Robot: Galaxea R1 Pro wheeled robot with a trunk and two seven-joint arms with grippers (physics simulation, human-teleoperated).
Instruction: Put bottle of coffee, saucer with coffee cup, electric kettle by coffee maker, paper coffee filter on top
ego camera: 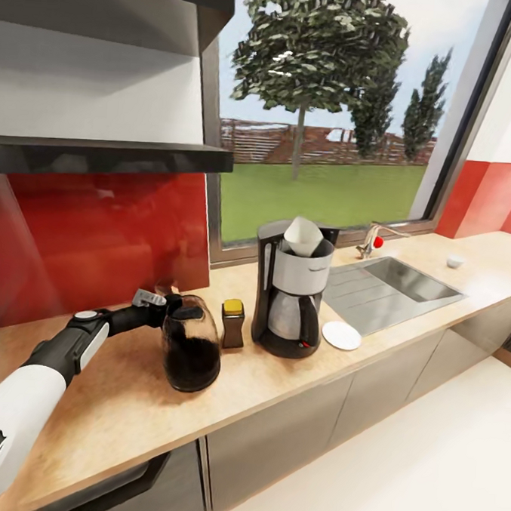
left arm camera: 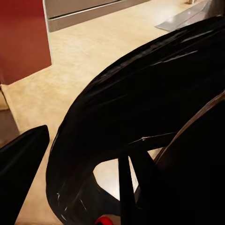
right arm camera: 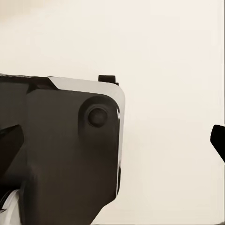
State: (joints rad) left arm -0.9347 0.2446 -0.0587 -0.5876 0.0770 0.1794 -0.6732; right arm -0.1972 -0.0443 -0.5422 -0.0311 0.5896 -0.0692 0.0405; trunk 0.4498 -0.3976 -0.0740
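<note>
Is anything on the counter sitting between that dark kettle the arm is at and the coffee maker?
Yes. The bottle of coffee with the yellow lid stands on the countertop between the electric kettle and the coffee maker. The left gripper is at the kettle's handle side, away from the bottle.

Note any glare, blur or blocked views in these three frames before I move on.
Head view: even daylight through the window, soft sheen on the red wall panel, the straight window frame slants. Left wrist view: the black kettle sits very close, dark and detailless, covering most of the counter. Right wrist view: pale, featureless floor behind the robot's own dark housing.
</note>
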